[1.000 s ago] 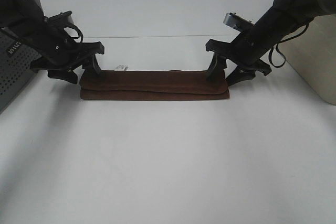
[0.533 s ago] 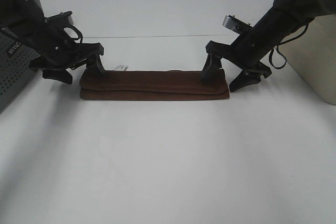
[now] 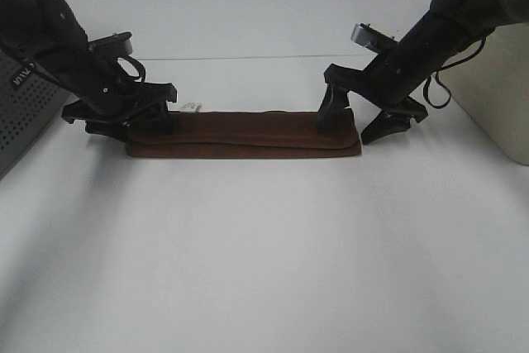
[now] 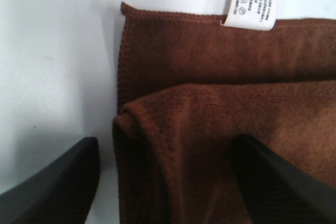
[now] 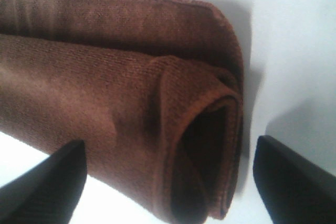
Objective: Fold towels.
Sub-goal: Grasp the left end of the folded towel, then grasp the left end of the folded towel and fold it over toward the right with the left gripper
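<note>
Tabletop [image 3: 264, 254] is stretching out white, matte and smooth under me, with a faint seam running across it toward twelve o'clock. A grey perforated bin [image 3: 23, 126] is sitting at the nine o'clock edge, and a pale beige box-like surface [image 3: 496, 97] is standing at three o'clock. The towel [image 3: 244, 134] is lying just past the middle of the table toward twelve o'clock, folded into a long narrow band running from nine to three. It is dark reddish-brown terry with a fine looped nap, stitched hems and soft rounded folds. A small white printed tag [image 4: 252, 1] is sticking out from its far corner at the nine o'clock end. I am holding my left gripper [image 3: 124, 121] low over that end with the jaws spread apart. One of its black fingers [image 4: 52, 187] is hanging over bare table and the other over the cloth, and neither is pinching anything. I am holding my right gripper [image 3: 359, 119] at the three o'clock end, jaws likewise spread wide on either side of the layered end, which is curling open there into a loose loop [image 5: 210, 145].
</note>
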